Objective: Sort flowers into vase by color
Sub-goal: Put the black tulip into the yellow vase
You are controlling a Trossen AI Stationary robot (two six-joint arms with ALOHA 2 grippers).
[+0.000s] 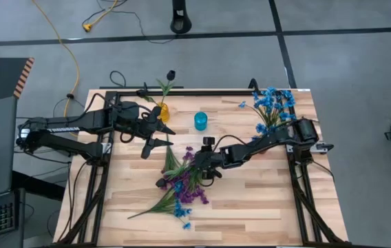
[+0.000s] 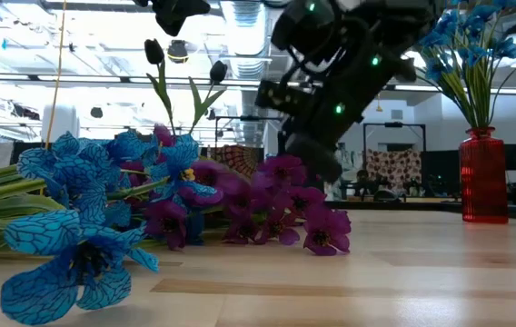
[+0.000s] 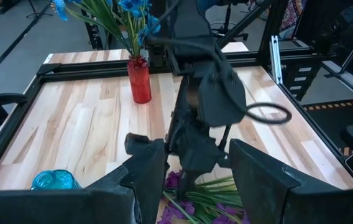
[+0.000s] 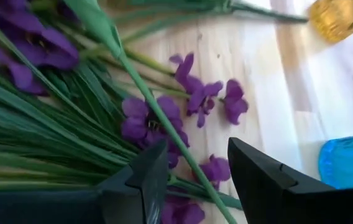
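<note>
While the left gripper (image 1: 160, 135) hangs with fingers spread and nothing between them just beside the yellow vase (image 1: 162, 110), which holds dark blackish blossoms on thin green stems, a small blue vase (image 1: 201, 121) stands empty near mid-table. Loose flowers (image 1: 182, 186) lie heaped at the front centre: long thin green stems and leaves, purple blossom clusters, a few bright blue ones at the near end; the right gripper (image 1: 194, 162) is low over that heap, fingers parted around a green stem (image 4: 164, 127), not yet clamped. Far right, red vase (image 3: 140, 79) holds blue flowers (image 1: 272, 102).
</note>
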